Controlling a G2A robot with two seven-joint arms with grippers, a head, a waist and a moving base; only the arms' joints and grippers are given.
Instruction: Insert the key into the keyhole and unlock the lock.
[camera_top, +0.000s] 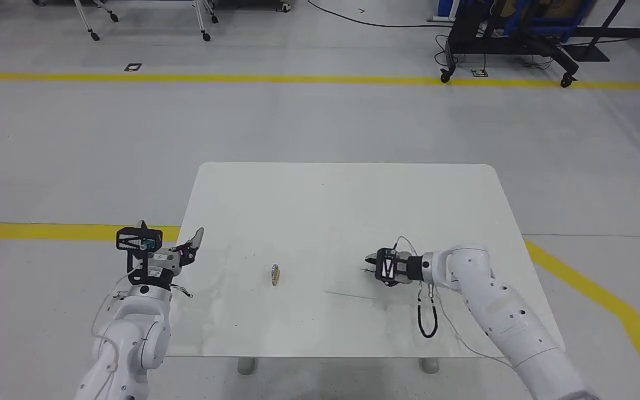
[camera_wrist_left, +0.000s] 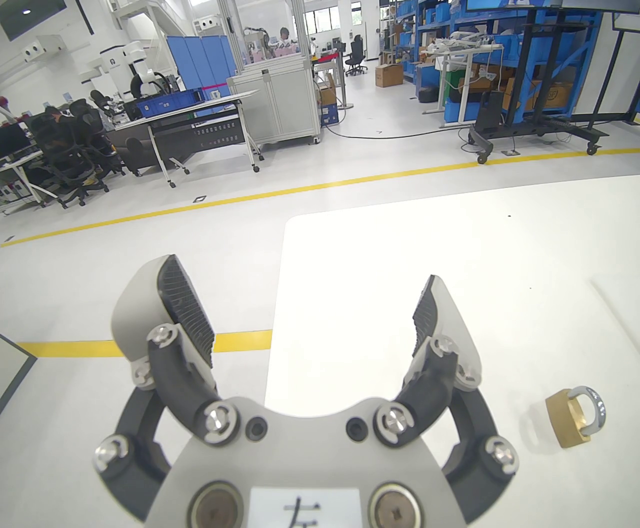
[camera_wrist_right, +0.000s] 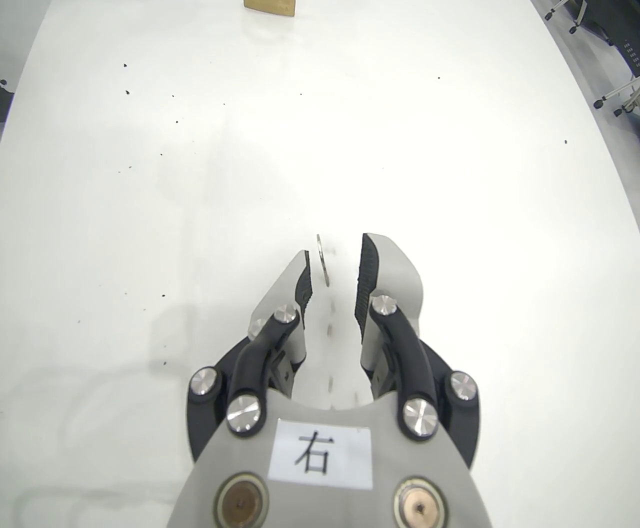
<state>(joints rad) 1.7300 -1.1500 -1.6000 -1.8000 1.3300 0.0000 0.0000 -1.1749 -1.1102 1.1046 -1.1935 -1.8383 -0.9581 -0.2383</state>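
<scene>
A small brass padlock with a silver shackle lies on the white table, left of the middle. The left wrist view has the padlock lying off to one side of my left gripper, whose jaws stand wide open and empty over the table's left edge. My right gripper sits low over the table, right of the lock. Its jaws are partly open, with the thin metal key edge-on between them, close to one pad. Far ahead lies the padlock.
Small dark specks dot the tabletop. A black cable loop hangs from the right arm near the front edge. Yellow floor lines run past the table, and bare tabletop lies between the lock and each gripper.
</scene>
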